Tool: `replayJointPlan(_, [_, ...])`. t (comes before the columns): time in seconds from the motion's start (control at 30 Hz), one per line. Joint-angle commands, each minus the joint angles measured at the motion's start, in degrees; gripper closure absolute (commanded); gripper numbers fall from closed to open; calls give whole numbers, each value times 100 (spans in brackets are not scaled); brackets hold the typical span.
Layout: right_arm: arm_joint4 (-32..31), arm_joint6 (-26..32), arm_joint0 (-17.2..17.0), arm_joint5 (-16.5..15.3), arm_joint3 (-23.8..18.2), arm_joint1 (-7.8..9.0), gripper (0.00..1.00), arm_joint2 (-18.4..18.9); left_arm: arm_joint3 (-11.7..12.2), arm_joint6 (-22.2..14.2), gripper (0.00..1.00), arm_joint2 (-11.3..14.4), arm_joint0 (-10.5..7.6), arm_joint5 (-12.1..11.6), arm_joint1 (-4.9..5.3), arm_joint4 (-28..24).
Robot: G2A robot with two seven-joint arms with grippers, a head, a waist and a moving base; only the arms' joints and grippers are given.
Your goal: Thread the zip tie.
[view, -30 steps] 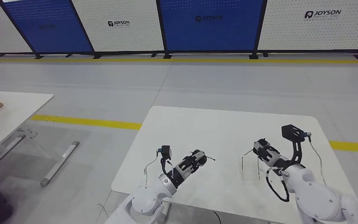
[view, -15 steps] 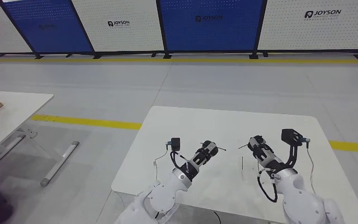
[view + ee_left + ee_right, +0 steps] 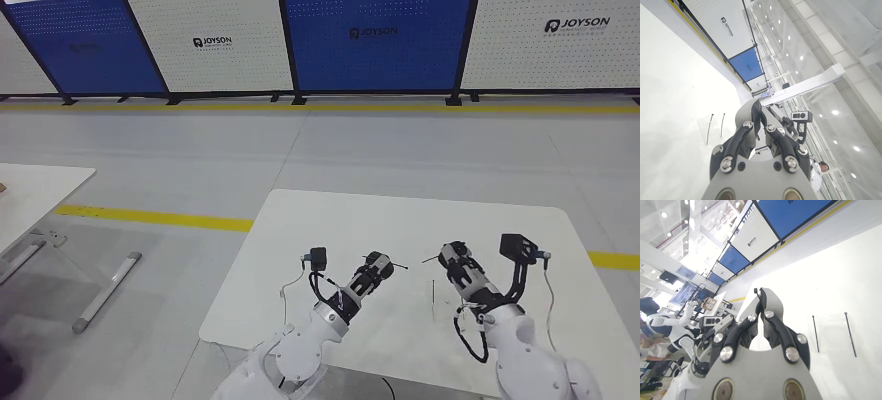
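Pinching the zip tie [image 3: 755, 291] is the right end effector [image 3: 761, 298], fingers closed narrow on the strap, with the square head sticking out just past the fingertips. In the top view this zip tie [image 3: 431, 260] pokes out of the right end effector [image 3: 450, 252] toward 9 o'clock, over the middle of the white tabletop [image 3: 400, 215].

The left end effector [image 3: 378, 264] sits at 9 o'clock of the right one, aimed at about 2 o'clock. It is also squeezed narrow, gripping a second zip tie [image 3: 397, 266] whose free end points to 3 o'clock. The two tie ends face each other, near but apart; not threaded yet. In the left wrist view the left end effector [image 3: 760, 109] has its black pads pressed together, and the other arm's end effector is just behind it.

Two loose zip ties [image 3: 815, 332] lie flat and side by side, roughly parallel, on a clear plastic sheet [image 3: 831, 332] on the tabletop [image 3: 829, 275]. The left wrist view shows the same loose zip ties [image 3: 722, 125] and clear plastic sheet [image 3: 715, 130]. In the top view one of them [image 3: 433, 298] lies at 7 o'clock of the right end effector, running 12 to 6, just beside that arm.

A yellow floor line [image 3: 150, 215] runs off the tabletop at 9 o'clock. Blue and white wall panels [image 3: 380, 45] stand at 12 o'clock. A second white table [image 3: 30, 195] is at the 9 o'clock edge, with a grey bar [image 3: 105, 292] on the floor beside it.
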Motion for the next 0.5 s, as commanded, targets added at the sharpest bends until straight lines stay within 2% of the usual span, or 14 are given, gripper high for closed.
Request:
replayJointPlan(0.0, [-85, -333, -70, -3, -11, -21, 100, -176, 0, 0, 100, 0, 0, 0, 0, 0])
replayJointPlan(0.17, [-385, -962, -195, 241, -26, -67, 100, -483, 0, 0, 100, 0, 0, 0, 0, 0])
replayJointPlan(0.47, [-385, -962, -195, 241, -26, -67, 100, -483, 0, 0, 100, 0, 0, 0, 0, 0])
